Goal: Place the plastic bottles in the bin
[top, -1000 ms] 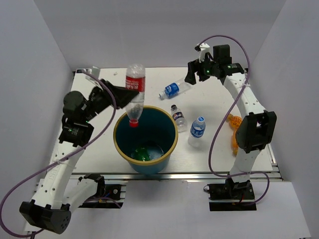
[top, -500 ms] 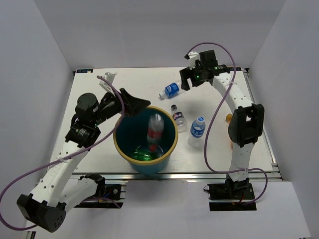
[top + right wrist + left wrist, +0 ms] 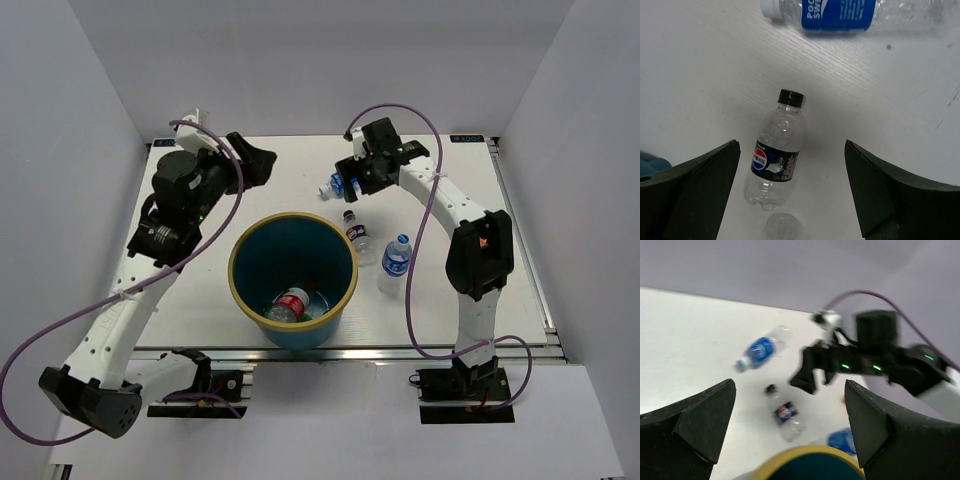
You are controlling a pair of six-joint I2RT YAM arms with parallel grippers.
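As I checked the feeds, a red-labelled bottle [image 3: 290, 304] lay at the bottom of the bin [image 3: 231, 272]. The left gripper [image 3: 253, 163] hung beyond the bin's far left rim, jaws spread, holding nothing. The right gripper [image 3: 347, 184] hung beyond the far right rim, jaws spread wide and empty. A dark-labelled bottle [image 3: 775, 160] lay just right of the bin. A blue-labelled bottle [image 3: 840, 12] lay farther back from the bin, and a blue-capped bottle [image 3: 397, 255] stood to the bin's right.
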